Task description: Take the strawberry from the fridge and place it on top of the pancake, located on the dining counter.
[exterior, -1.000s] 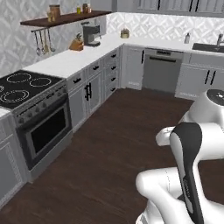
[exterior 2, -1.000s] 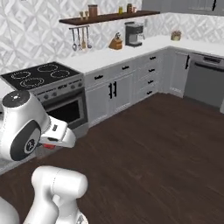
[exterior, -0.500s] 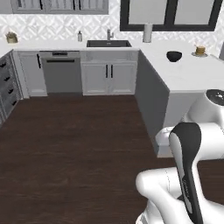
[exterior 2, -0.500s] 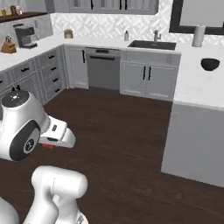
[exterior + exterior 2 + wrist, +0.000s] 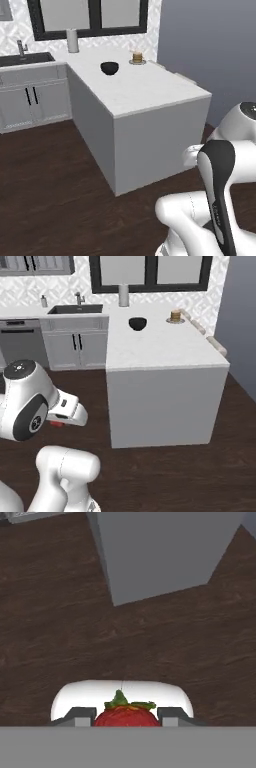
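Although the grey band cut off its lower half, the strawberry [image 5: 127, 716] showed at the bottom centre of the hand view, clamped between the two dark fingertips [image 5: 81, 715] of the gripper [image 5: 127, 718]. What could be seen of it was a glossy red dome topped by a ragged green leaf crown with a thin stalk. In the right base view only a sliver of red [image 5: 58, 424] peeked from under the white hand at the left edge. Dark wood floor [image 5: 60, 637] lay bare beneath the gripper. Beyond it, the white marble desk [image 5: 160, 346] filled the centre of both base views, its near corner facing the camera. A black bowl [image 5: 137, 323] and a small pancake stack [image 5: 175, 316] sat towards its far end, too small for detail.
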You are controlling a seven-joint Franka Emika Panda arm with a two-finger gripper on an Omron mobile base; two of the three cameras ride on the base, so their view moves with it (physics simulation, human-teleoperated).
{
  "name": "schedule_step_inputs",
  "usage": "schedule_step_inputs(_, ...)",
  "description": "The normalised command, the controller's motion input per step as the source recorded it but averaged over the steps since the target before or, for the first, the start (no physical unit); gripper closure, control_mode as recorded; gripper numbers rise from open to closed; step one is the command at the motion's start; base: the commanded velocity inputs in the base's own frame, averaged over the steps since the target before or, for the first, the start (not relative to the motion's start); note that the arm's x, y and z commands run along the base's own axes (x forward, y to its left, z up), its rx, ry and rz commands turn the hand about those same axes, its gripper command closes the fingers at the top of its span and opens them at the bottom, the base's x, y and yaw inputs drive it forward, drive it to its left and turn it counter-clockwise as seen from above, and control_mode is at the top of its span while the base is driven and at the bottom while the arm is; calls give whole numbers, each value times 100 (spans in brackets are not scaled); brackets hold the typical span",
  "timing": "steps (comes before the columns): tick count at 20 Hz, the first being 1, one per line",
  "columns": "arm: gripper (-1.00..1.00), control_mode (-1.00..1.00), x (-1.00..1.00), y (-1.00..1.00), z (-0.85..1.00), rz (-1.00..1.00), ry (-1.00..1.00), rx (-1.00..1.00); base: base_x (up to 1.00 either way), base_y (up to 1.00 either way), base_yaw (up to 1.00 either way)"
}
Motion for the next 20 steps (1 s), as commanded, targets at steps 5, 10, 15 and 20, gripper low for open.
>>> schedule_step_inputs(5, 100, 100, 0, 0, 0, 0, 0, 0, 100, -1, -48)
schedule_step_inputs(10, 100, 100, 0, 0, 0, 0, 0, 0, 100, -26, -28)
schedule_step_inputs(15, 100, 100, 0, 0, 0, 0, 0, 0, 100, -96, -5)
schedule_step_inputs(20, 100, 100, 0, 0, 0, 0, 0, 0, 100, -100, 3)
